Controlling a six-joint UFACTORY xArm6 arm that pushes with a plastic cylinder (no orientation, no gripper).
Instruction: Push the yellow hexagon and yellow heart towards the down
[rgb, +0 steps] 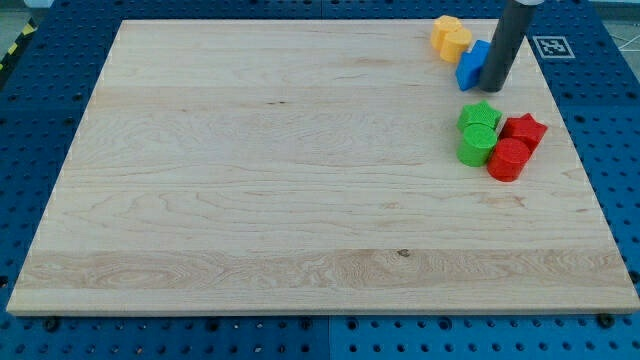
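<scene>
Left and centre of the wooden board (250, 180) held no blocks; everything sat at the view's right. The yellow blocks (451, 37) were at the top right, apparently two touching, shapes hard to tell. A blue block (471, 65) lay just beside them, our tip (492, 87) against its right side. Below: green star (481, 116), green round block (476, 146), red star (524, 130), red round block (509, 160). No jaws; the rod held nothing. We judged the push down not started.
</scene>
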